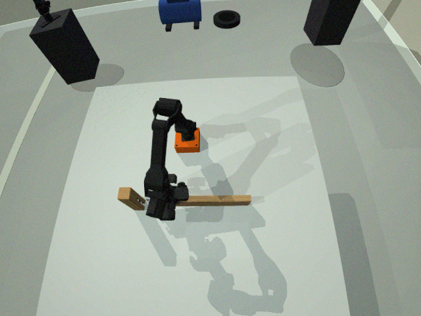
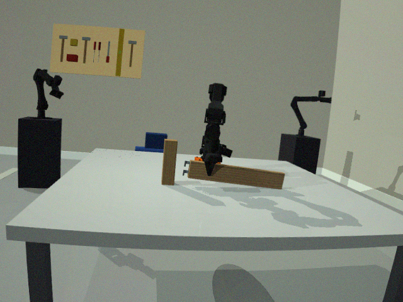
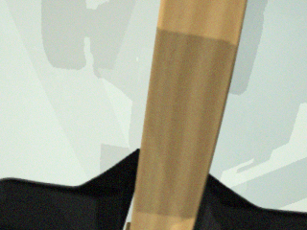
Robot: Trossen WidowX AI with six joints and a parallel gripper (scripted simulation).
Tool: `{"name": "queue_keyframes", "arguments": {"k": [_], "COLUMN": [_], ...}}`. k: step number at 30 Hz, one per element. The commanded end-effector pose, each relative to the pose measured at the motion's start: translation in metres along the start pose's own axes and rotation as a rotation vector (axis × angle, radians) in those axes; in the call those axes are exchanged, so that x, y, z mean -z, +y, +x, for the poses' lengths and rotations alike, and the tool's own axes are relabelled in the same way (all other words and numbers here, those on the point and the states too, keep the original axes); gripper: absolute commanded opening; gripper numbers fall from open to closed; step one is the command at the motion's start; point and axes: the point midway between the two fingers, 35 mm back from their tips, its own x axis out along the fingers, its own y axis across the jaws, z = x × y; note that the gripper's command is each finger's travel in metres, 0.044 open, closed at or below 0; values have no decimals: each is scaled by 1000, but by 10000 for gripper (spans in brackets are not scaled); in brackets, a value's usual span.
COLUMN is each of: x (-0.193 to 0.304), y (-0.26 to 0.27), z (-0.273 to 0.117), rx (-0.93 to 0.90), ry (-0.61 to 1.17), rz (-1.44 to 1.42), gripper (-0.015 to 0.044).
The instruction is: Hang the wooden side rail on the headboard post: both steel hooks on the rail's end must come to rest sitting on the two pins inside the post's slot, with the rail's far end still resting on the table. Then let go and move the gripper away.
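Observation:
The wooden side rail [image 1: 224,200] [image 2: 247,176] [image 3: 187,120] is tilted, its hook end raised and its far end down at the table on the right in the exterior view. My gripper [image 2: 210,170] [image 3: 160,156] is shut on the rail near its hook end. Two steel hooks, the upper [image 2: 186,163] and the lower [image 2: 185,172], stick out towards the headboard post [image 1: 131,197] [image 2: 169,162]. The post stands upright, with a visible gap between it and the hooks in the exterior view. Its slot [image 1: 139,200] faces the rail; the arm partly hides the hooks in the top view.
The arm's orange base [image 1: 187,146] stands on the white table [image 1: 112,272] [image 2: 113,211] behind the rail. Black pedestals with other arms stand beyond the table, left [image 2: 39,152] and right [image 2: 299,151]. A blue object [image 1: 179,12] [image 2: 156,140] is behind the table.

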Motion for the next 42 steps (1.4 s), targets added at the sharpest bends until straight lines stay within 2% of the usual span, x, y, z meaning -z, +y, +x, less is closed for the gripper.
{"name": "queue_keyframes", "arguments": {"k": [1, 42], "x": [1, 6], "y": [-1, -1], "z": [-2, -2], "rx": [5, 5], "ry": [2, 3], "rz": [-3, -3], "gripper": [0, 0]}}
